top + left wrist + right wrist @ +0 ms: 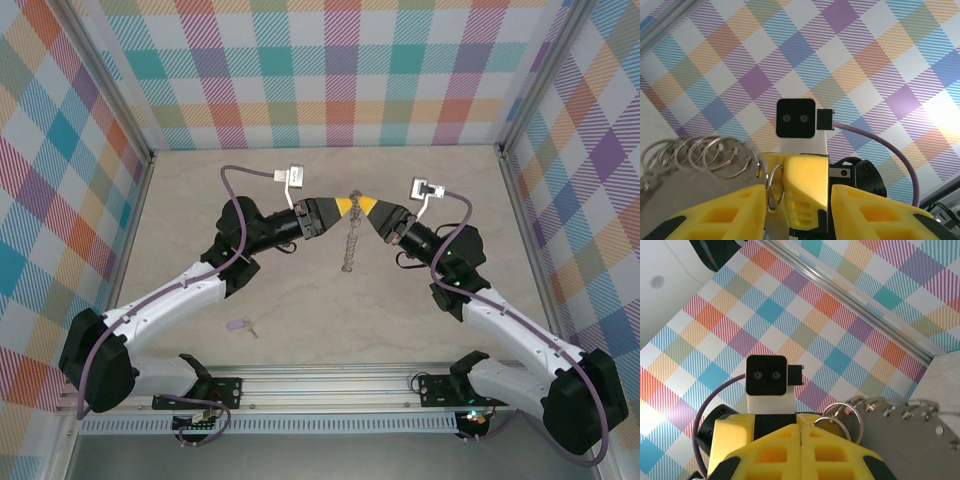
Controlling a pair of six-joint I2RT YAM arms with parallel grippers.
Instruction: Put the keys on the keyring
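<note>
Beige table [300,300], plaid walls. Right gripper [368,207] pinched tight on keyring [349,243], which dangles mid-table. Left gripper [343,207] half-spread around its top. Key [240,326] lies flat, 7 o'clock of keyring.

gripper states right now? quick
Left gripper: open, either side of the keyring.
Right gripper: shut on the keyring.

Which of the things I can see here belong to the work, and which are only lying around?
Belong to the job: keyring, hanging from the shut right gripper; purple-headed key, on the table; left gripper, jaws apart.
Just there: checked walls; metal rail at the near edge.
</note>
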